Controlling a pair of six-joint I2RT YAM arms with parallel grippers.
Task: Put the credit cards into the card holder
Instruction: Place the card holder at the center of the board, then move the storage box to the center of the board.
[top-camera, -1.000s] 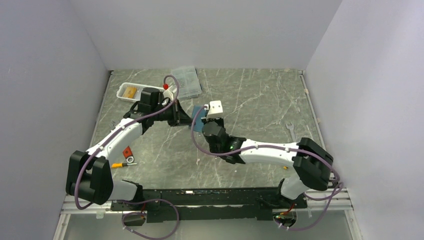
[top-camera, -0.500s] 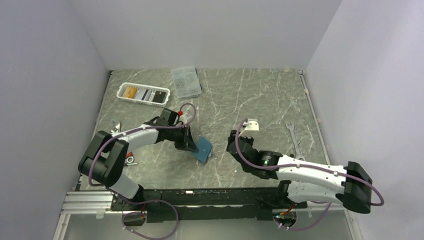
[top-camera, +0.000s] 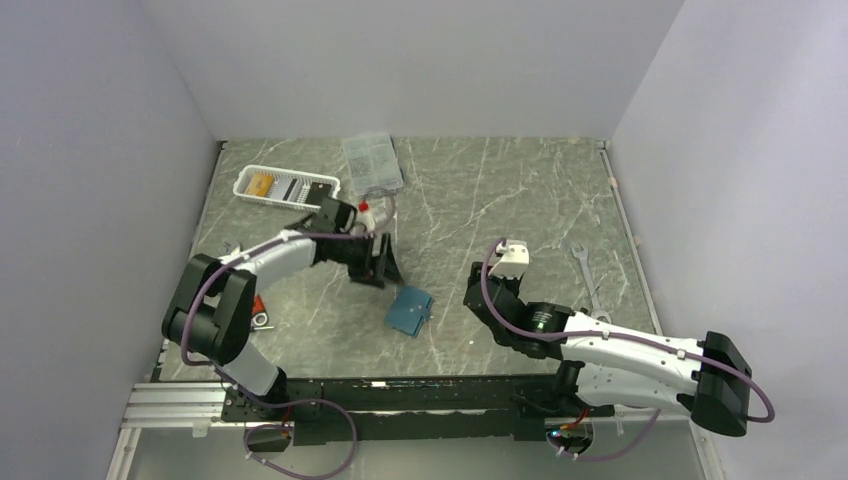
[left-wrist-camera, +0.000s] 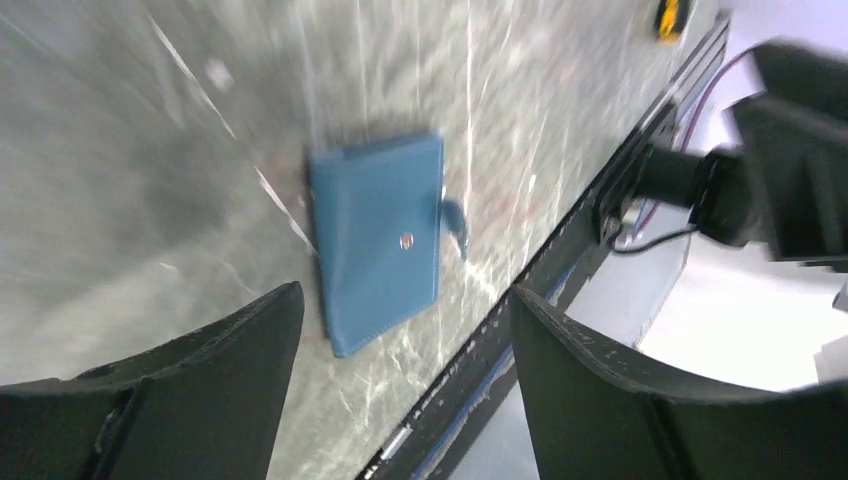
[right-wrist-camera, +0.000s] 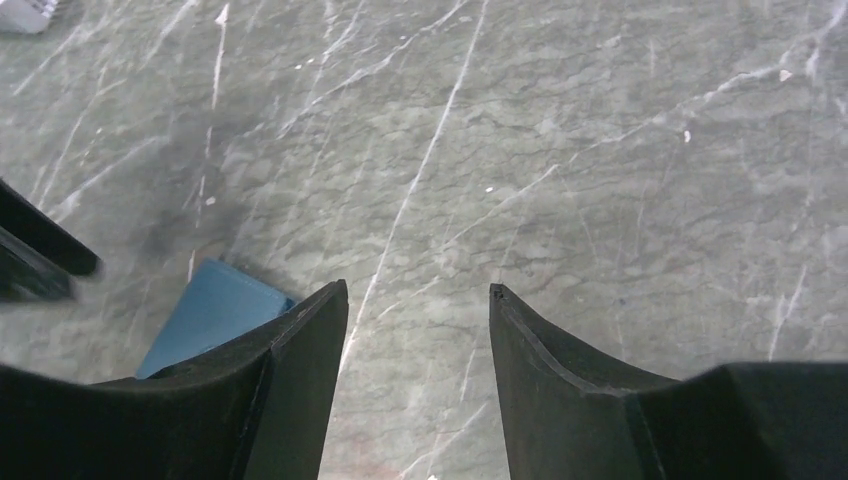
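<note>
Card holder (top-camera: 409, 310) lying folded on the desk (top-camera: 500, 190) between my left tool (top-camera: 385, 272) and right tool (top-camera: 475, 295), both spread and empty; credit cards (top-camera: 262, 184) wait in the white basket (top-camera: 243, 183), so next I must open the holder and fetch one.

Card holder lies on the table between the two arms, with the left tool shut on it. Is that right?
Not quite. The left tool is open and apart from the card holder, which lies free on the table, as the left wrist view shows. It does lie between the arms.

White basket (top-camera: 290, 172), clear box (top-camera: 372, 163), wrench (top-camera: 588, 272)
</note>
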